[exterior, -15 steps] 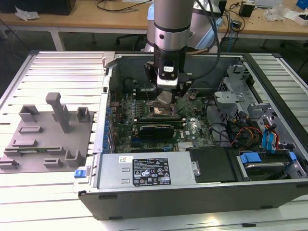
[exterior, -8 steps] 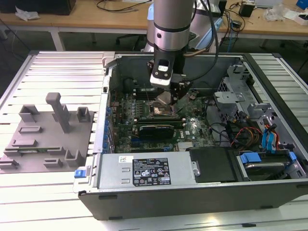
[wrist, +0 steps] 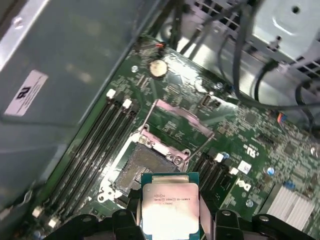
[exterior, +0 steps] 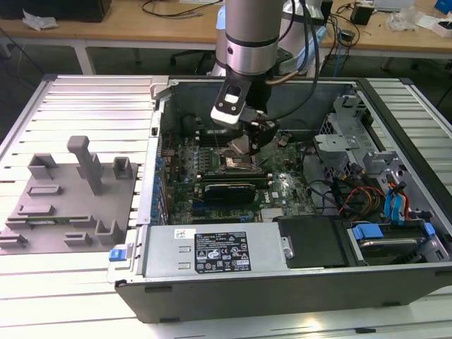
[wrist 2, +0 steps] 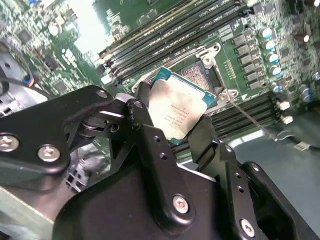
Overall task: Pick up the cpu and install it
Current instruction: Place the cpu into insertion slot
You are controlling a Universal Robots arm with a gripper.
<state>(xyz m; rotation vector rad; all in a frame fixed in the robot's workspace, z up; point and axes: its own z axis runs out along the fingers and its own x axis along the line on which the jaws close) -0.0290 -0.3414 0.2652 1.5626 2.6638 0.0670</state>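
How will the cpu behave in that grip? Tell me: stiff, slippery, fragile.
The cpu looks like a thin, rigid plate, so it is likely stiff and light. Its smooth metal top and the thin edges pinched by the gripper suggest it could slip or tilt. Held above the open socket, it is probably fragile if dropped or pushed in crooked.

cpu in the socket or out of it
Out. The gripper holds the cpu above the socket, whose seat is bare.

The cpu (wrist: 169, 210) has a dull, smooth, silvery metal top.
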